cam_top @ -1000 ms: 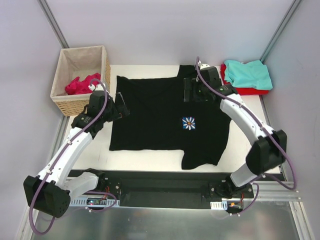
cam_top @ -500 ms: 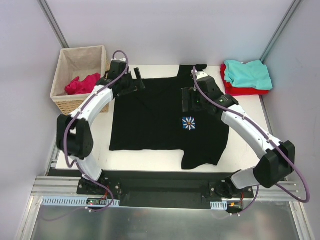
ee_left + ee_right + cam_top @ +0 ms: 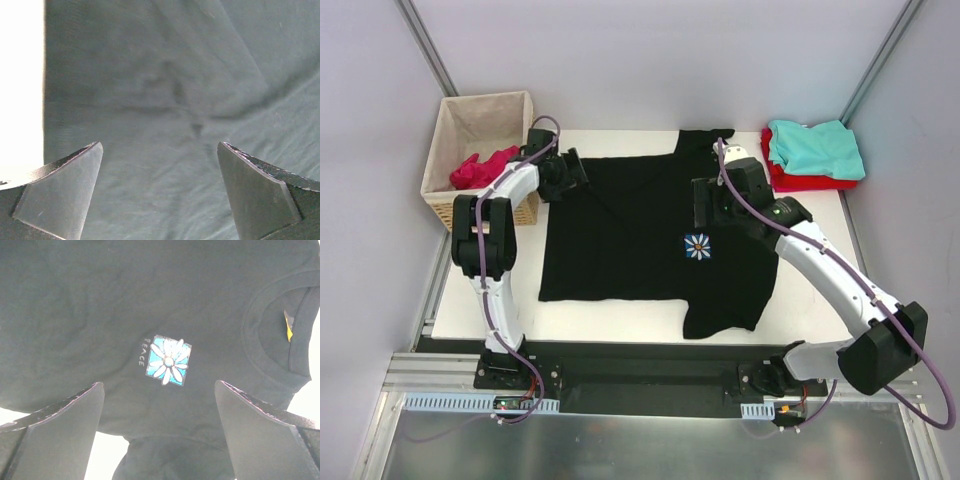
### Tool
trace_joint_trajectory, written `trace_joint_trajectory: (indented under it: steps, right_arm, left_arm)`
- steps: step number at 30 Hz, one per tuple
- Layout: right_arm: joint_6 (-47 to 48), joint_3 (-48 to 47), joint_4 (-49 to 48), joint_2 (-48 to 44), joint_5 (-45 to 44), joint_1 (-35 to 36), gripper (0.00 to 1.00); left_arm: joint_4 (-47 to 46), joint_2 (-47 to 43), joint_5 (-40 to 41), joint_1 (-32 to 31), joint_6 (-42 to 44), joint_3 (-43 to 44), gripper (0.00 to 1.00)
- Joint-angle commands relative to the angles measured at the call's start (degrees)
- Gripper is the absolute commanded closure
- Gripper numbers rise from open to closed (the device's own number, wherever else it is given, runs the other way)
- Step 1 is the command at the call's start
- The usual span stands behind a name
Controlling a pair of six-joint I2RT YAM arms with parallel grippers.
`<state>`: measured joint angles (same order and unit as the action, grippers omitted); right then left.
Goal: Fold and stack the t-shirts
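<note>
A large black t-shirt [image 3: 640,235] lies spread flat on the white table [image 3: 810,290], its blue-and-white flower print [image 3: 698,247] facing up. My left gripper [image 3: 576,177] hovers open over the shirt's far left corner; in the left wrist view only black cloth [image 3: 165,100] lies between its fingers [image 3: 60,195]. My right gripper [image 3: 702,205] stands open above the shirt's chest. The right wrist view shows the print [image 3: 168,361] and the collar [image 3: 272,340] beyond its fingers [image 3: 260,435]. A teal t-shirt [image 3: 815,148] rests folded on a red one [image 3: 800,182]. A pink t-shirt [image 3: 480,168] lies in the basket.
The wicker basket [image 3: 485,110] with beige lining stands at the far left corner, just behind my left arm. The folded stack occupies the far right corner. Grey walls and metal posts close in the back and sides.
My left arm has swung from the table's left side up to the shirt's far left corner. The right gripper has shifted slightly nearer and to the right. Both stay open.
</note>
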<state>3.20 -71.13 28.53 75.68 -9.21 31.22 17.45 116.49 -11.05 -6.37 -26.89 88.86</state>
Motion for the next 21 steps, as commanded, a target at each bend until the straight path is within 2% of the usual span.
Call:
trace_joint_trajectory:
  steps: [1,15,21]
  right_arm:
    - [0.05,1.00,-1.02,-1.33,0.07,-0.11,0.04]
    - [-0.83,1.17,-1.55,-0.44,0.69,0.94,0.04]
    - [-0.83,1.08,-1.38,-0.80,0.60,1.30,0.04]
  left_arm:
    - [-0.40,-1.35,-3.19,3.98,0.09,-0.26,0.01]
    - [0.65,-3.98,-6.79,16.99,2.11,-2.20,0.01]
    - [1.62,-6.44,-6.88,19.99,1.76,-3.17,0.01]
